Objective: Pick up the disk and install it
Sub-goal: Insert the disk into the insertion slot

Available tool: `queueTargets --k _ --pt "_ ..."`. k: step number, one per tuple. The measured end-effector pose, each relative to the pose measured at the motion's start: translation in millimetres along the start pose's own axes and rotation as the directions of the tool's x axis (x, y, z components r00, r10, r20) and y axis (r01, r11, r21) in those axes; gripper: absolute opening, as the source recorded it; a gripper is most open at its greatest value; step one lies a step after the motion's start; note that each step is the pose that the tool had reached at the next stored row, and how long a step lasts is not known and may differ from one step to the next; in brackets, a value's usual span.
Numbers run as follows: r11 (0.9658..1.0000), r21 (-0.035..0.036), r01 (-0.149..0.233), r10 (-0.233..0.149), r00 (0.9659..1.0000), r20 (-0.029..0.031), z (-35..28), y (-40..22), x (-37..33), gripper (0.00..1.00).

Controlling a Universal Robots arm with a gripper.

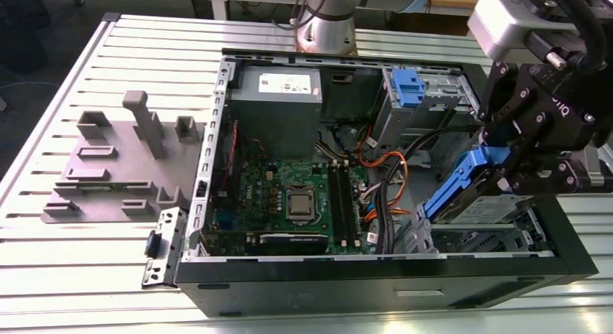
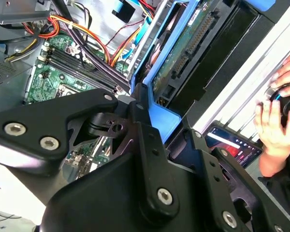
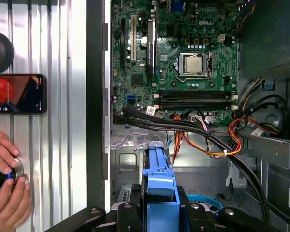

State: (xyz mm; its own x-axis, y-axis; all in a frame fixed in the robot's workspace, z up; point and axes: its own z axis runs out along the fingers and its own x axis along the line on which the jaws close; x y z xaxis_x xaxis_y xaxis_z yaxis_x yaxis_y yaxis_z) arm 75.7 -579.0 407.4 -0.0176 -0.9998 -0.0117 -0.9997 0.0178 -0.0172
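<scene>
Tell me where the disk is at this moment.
The disk is at the exterior view's right, held tilted in the gripper above the metal drive cage of the open computer case.

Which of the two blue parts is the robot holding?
The blue-framed disk, tilted in the gripper; the other blue tab sits apart in its metal housing.

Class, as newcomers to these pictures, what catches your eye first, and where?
The black gripper, at the exterior view's right, holds the disk tilted over the open computer case. A green motherboard lies inside it. In the first wrist view, a person's hands rest beside the case.
</scene>
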Motion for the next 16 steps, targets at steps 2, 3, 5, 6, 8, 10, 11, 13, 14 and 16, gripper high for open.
queueTargets --k 2,3,5,6,8,10,11,13,14,16 --pt "1.0000 0.0000 0.000 0.000 1.0000 0.0000 0.0 0.0 0.0 0.36" --pt "1.0000 0.0000 0.000 0.000 1.0000 0.0000 0.0 0.0 0.0 0.36" --pt "1.0000 0.0000 0.000 0.000 1.0000 0.0000 0.1 0.0 0.0 0.36" --pt "1.0000 0.0000 0.000 0.000 1.0000 0.0000 0.1 0.0 0.0 0.36" --pt "1.0000 0.0000 0.000 0.000 1.0000 0.0000 0.1 0.0 0.0 0.36" --pt "1.0000 0.0001 0.000 0.000 1.0000 -0.0005 0.0 0.0 0.0 0.37" --pt "1.0000 0.0000 0.000 0.000 1.0000 -0.0002 0.1 0.0 0.0 0.37" --pt "1.0000 0.0004 0.000 0.000 1.0000 0.0001 1.1 0.0 0.0 0.44" --pt "1.0000 0.0008 0.000 0.000 1.0000 0.0004 2.8 0.0 0.0 0.44" --pt "1.0000 0.0011 0.000 0.000 1.0000 0.0000 6.2 0.0 0.1 0.44"
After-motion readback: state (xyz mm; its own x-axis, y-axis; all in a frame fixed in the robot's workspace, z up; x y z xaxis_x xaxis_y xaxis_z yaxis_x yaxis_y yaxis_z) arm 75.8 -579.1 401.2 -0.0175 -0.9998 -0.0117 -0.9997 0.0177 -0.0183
